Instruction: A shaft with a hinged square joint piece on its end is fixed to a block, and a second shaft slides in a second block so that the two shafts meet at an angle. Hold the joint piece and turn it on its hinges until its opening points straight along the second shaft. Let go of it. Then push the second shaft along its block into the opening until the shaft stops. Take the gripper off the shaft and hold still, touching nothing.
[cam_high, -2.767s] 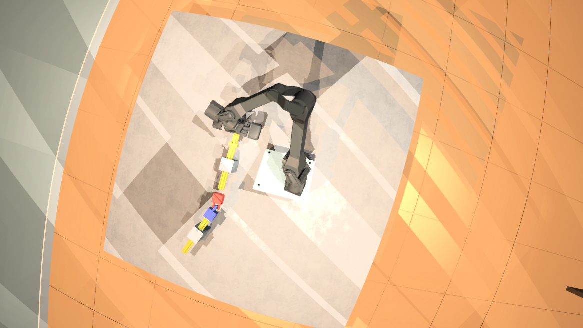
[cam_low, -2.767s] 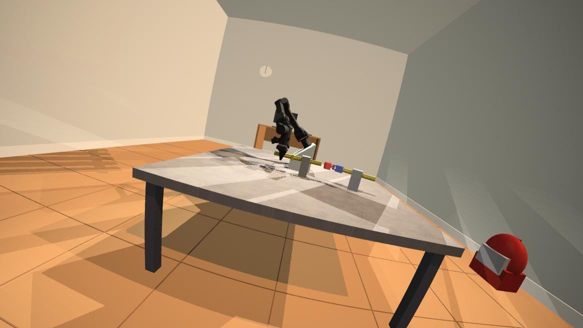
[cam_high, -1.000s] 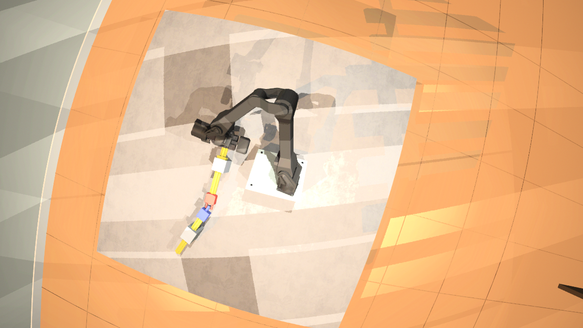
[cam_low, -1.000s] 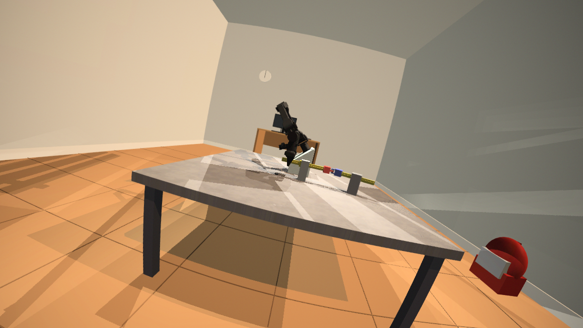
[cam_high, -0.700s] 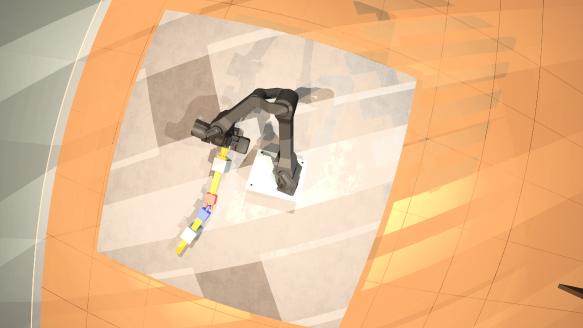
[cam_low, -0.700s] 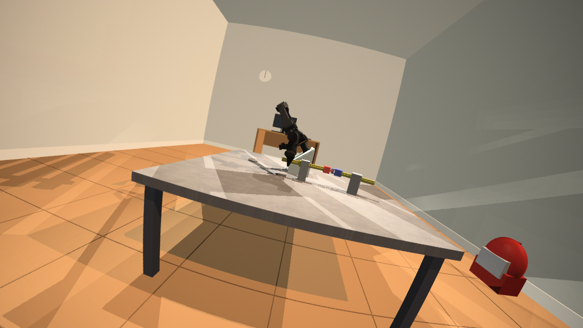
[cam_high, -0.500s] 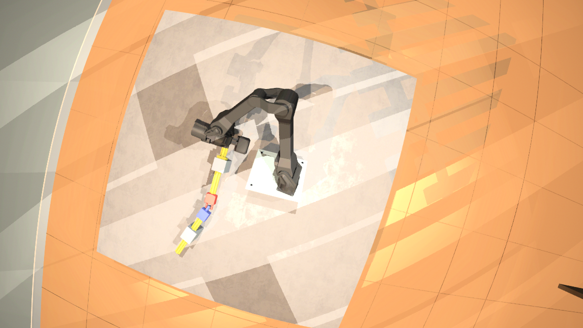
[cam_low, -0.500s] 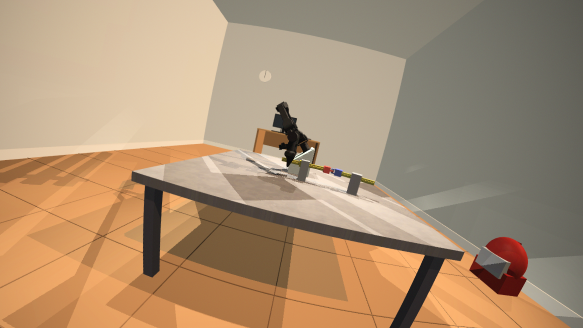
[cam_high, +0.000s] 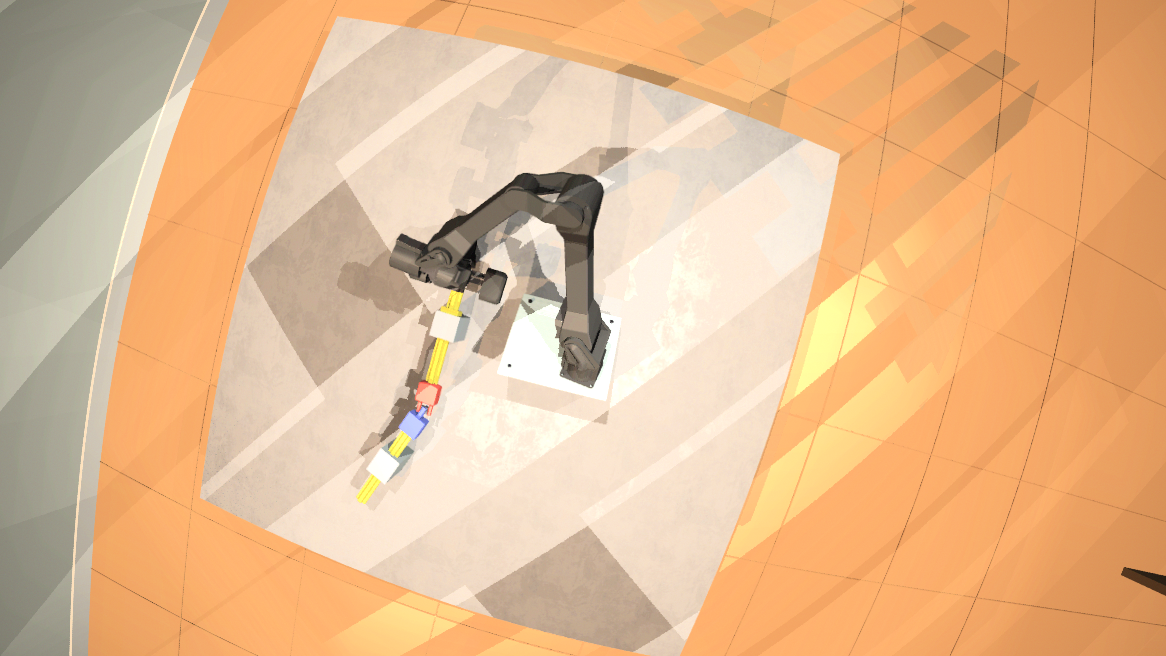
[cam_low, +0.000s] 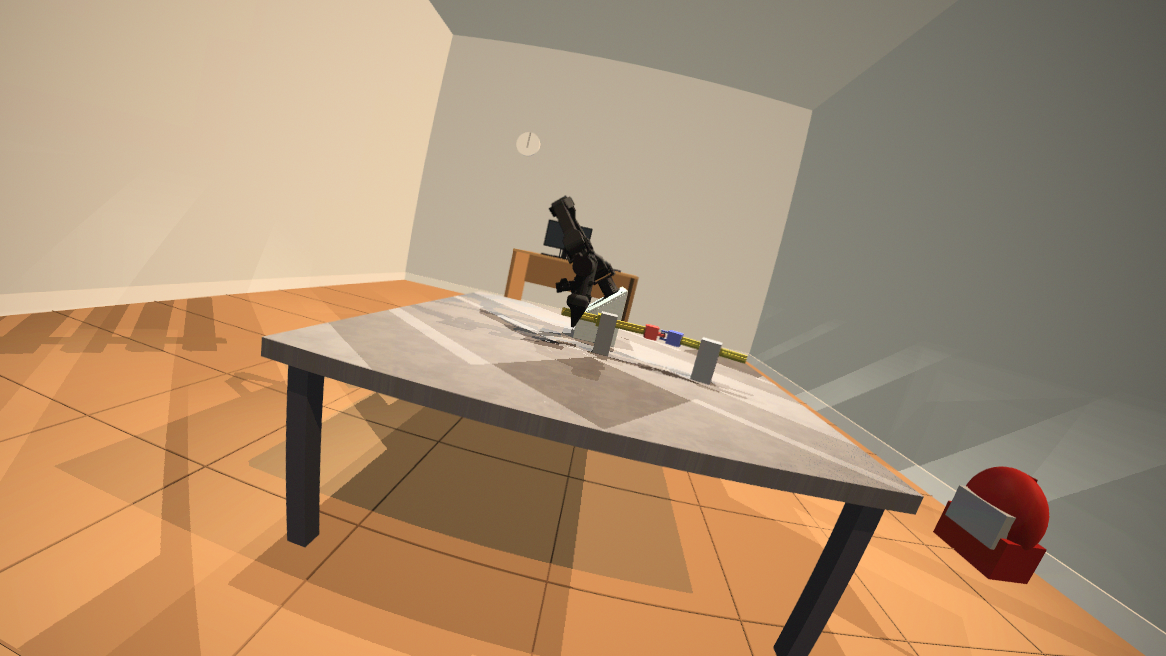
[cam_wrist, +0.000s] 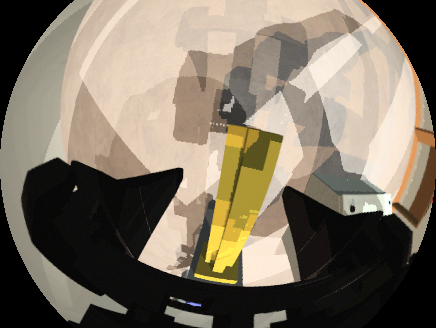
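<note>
The second yellow shaft runs through a white block, and its far tip is at the red joint piece. A blue part links the red piece to the fixed yellow shaft in the other white block. My gripper is open wide. Its fingers stand on either side of the second shaft's free end with gaps on both sides, as the wrist view shows. Nothing is held.
The arm's white base plate lies right of the shafts on the table. A red dome-shaped object sits on the floor at the right. A wooden desk stands behind the table.
</note>
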